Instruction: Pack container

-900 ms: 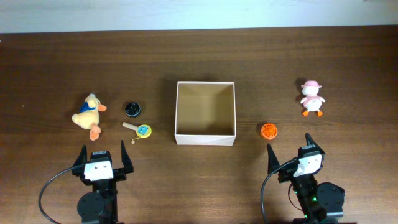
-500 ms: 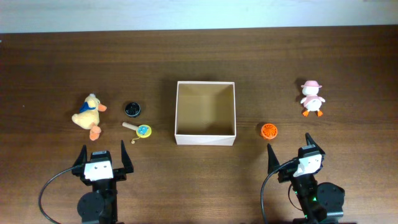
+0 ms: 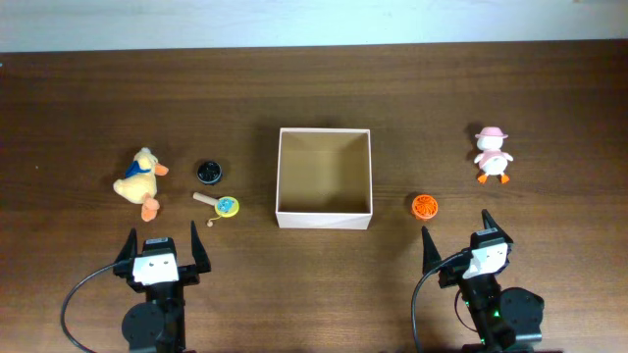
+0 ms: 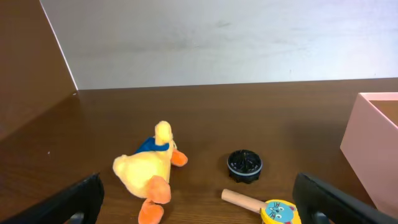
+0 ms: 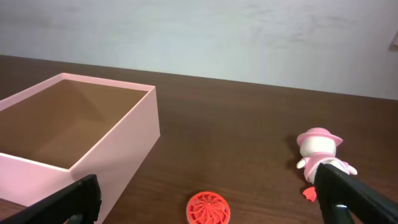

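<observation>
Waiting, left claw (image 3: 163, 233) and right claw (image 3: 456, 226) gaping empty, I am judging the cardboard container (image 3: 324, 219) light, stiff, pinchable at its wall.

The dark wooden table (image 3: 324, 88) carries the container (image 3: 324, 220) at its centre, open side up. At nine o'clock from it lie a small black round piece (image 3: 208, 173) and, farther out, a yellow plush duck (image 3: 139, 180) (on its side), with a wooden-handled toy (image 3: 218, 204) just below them toward eight. At three o'clock lies a pink-hatted white duck (image 3: 490, 154), and an orange ball (image 3: 424, 206) sits nearer the container, between three and four.
</observation>
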Motion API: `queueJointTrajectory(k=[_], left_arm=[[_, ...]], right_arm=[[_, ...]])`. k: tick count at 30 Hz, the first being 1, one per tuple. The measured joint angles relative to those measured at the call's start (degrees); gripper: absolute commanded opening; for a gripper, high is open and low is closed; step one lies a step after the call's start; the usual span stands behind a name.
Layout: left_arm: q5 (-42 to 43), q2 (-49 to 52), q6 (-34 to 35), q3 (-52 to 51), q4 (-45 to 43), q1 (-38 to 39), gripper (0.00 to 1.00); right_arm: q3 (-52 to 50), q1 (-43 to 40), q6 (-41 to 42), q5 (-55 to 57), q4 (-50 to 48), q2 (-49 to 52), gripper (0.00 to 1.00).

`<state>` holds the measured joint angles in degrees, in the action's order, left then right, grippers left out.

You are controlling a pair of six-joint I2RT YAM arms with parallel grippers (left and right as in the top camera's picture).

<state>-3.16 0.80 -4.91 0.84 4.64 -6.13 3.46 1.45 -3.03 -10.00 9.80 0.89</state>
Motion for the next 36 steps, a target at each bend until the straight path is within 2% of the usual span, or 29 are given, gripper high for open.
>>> queueJointTrajectory(k=[28,36], left_arm=[[0.0,0.0,0.0,0.0,0.0,0.0,0.99],[0.0,0.0,0.0,0.0,0.0,0.0,0.99]], right_arm=[[0.0,0.02,0.02,-0.09,-0.02,0.0,0.98],[0.28,0.0,0.87,-3.28,-3.89,-0.02,0.99]])
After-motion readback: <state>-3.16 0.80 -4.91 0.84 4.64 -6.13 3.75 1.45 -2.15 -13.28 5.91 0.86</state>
